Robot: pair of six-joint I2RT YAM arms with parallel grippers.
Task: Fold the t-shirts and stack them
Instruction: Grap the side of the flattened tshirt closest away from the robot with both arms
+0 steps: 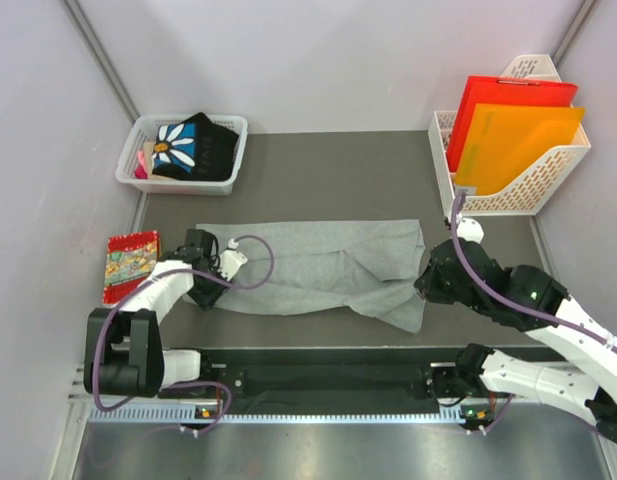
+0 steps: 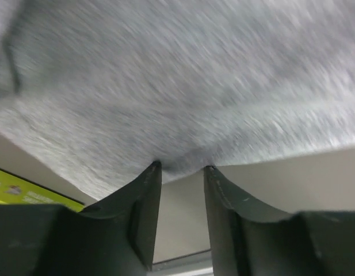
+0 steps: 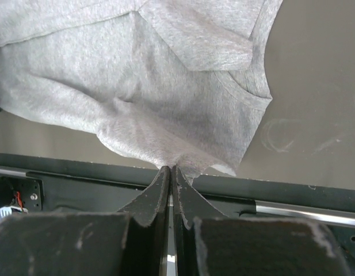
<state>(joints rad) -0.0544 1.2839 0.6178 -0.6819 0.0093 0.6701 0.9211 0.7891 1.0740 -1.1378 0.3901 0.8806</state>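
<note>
The grey t-shirt [image 1: 318,265] lies as a long, narrow band on the dark mat [image 1: 338,165], its near right corner lifted. The black t-shirt [image 1: 193,145] sits in the white basket [image 1: 128,172], beyond the grey t-shirt's left end.

Right gripper [image 3: 170,168]: clenched on the near right corner of the grey t-shirt, with cloth puckered at the tips.

Left gripper [image 2: 180,167]: at the grey t-shirt's left end, jaws partly apart, with the cloth edge gathered at the tips. The blurred wrist view does not show whether it has a hold.

Hazards:
- If the left end is not secured, any lift or pull by the right arm drags the grey t-shirt sideways and skews the fold.
- A shallow pinch at the right corner may slip under tension.
- The red packet [image 1: 131,262] lies just left of the grey t-shirt and may be swept by the left arm.
</note>
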